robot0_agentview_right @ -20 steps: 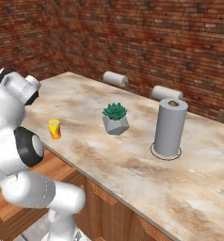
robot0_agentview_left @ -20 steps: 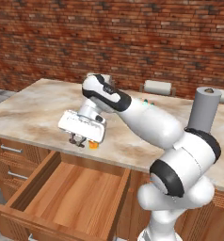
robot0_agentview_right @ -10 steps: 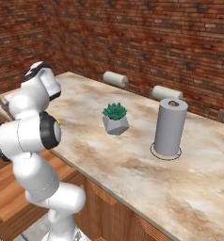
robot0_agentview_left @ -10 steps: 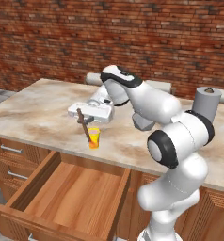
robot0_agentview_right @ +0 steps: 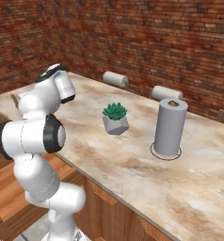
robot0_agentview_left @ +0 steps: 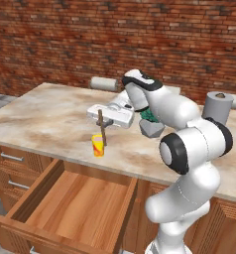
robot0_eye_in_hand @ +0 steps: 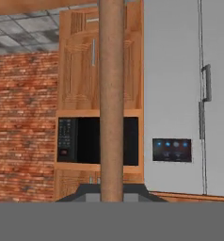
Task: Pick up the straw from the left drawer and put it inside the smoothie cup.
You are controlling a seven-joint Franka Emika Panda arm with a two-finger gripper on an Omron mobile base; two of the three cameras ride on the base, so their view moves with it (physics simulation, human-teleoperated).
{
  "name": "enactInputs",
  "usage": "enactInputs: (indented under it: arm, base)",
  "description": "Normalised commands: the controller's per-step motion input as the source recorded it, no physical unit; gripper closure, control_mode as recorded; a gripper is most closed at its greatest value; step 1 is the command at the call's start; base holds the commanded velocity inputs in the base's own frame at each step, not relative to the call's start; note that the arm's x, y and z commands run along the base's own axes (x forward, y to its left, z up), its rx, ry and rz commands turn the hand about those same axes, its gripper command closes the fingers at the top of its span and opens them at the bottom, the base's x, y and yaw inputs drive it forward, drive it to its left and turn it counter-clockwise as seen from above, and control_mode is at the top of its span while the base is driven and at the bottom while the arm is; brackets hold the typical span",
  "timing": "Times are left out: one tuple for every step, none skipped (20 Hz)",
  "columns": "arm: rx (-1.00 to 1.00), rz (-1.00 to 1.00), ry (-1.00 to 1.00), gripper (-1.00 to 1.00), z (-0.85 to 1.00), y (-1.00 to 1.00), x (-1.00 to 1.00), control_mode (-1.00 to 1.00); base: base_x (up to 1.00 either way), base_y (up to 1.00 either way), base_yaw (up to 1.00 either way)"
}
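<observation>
Straw (robot0_agentview_left: 102, 128): in the left base view it is held near-upright in the gripper (robot0_agentview_left: 104, 120), whose jaws are closed down on it near its upper end. The lower tip hangs just to the right of the smoothie cup (robot0_agentview_left: 97, 145), which stands on the counter (robot0_agentview_left: 50, 119) near its front edge. The tip has not entered the cup mouth. The left drawer (robot0_agentview_left: 65, 203) stands pulled out below. The potted plant (robot0_agentview_left: 150, 124) sits behind the arm, well clear of the cup.

In the right base view the arm blocks the cup and gripper. The potted plant (robot0_agentview_right: 116, 118) and the paper towel roll (robot0_agentview_right: 170, 127) stand farther along the counter (robot0_agentview_right: 132, 160), apart from the work area.

In the hand view the straw (robot0_eye_in_hand: 111, 101) runs as a straight vertical bar through the centre, confirming a firm, aligned grip.

Step in hand: positioning the straw over the cup. The next move likely calls for a small shift toward the cup mouth, a vertical descent, then release.
</observation>
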Motion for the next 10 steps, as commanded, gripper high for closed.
enactInputs:
  arm:
    - [0.13,-0.12,0.00,1.00,0.00,-0.69,0.35,-1.00]
    - [0.14,-0.11,0.00,1.00,0.00,-0.64,0.33,-1.00]
    - [0.14,-0.11,0.00,1.00,0.00,-0.59,0.33,-1.00]
    - [0.11,-0.14,0.00,1.00,0.00,-0.31,0.33,-1.00]
    - [0.11,-0.17,0.00,1.00,0.00,-0.12,0.33,-1.00]
    - [0.09,-0.22,0.00,1.00,0.00,0.00,0.32,-1.00]
    - [0.11,-0.24,0.00,1.00,0.00,0.00,0.34,-1.00]
    - [0.11,-0.28,0.00,1.00,0.00,0.00,0.34,-1.00]
    - [0.11,-0.32,0.00,1.00,0.00,0.00,0.40,-1.00]
    - [0.11,-0.34,0.00,1.00,0.00,0.00,0.43,-1.00]
  base:
    - [0.00,0.00,0.00]
    - [0.00,0.00,0.00]
    - [0.00,0.00,0.00]
    - [0.00,0.00,0.00]
    - [0.00,0.00,0.00]
    - [0.00,0.00,0.00]
    - [0.00,0.00,0.00]
    - [0.00,0.00,0.00]
    - [0.00,0.00,0.00]
    - [0.00,0.00,0.00]
